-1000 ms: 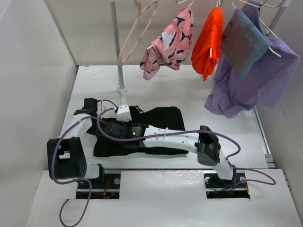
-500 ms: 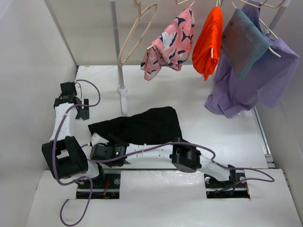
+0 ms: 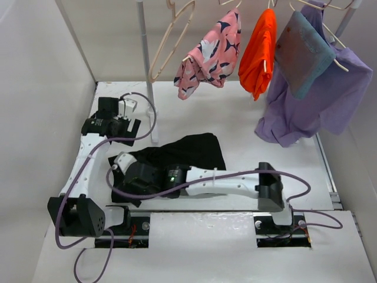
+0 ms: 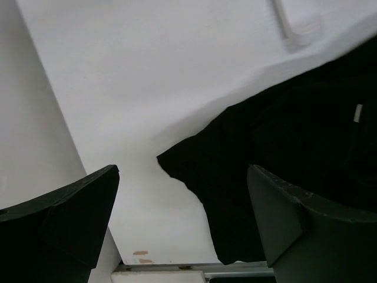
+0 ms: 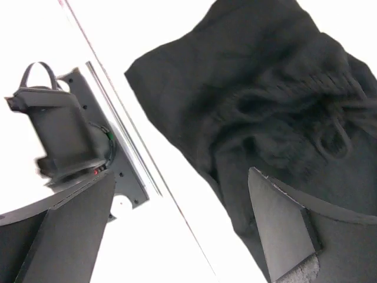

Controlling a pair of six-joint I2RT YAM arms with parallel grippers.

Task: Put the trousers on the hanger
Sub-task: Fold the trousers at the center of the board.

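Fingers (image 5: 283, 236) of both grippers stand spread wide, gripping nothing. We see the right gripper (image 5: 181, 172) well above the trousers (image 3: 197, 152), not touching them. They lie crumpled on the table (image 3: 247, 124), just in front of the pole (image 3: 145, 53), their drawstring waist bunched up in the right wrist view. Our left gripper (image 4: 182, 171) hovers above the cloth's left corner and the white table beside it. The hanger (image 3: 152, 75) hangs high beside the pole, left of a pink garment (image 3: 209, 56), well apart from the trousers.
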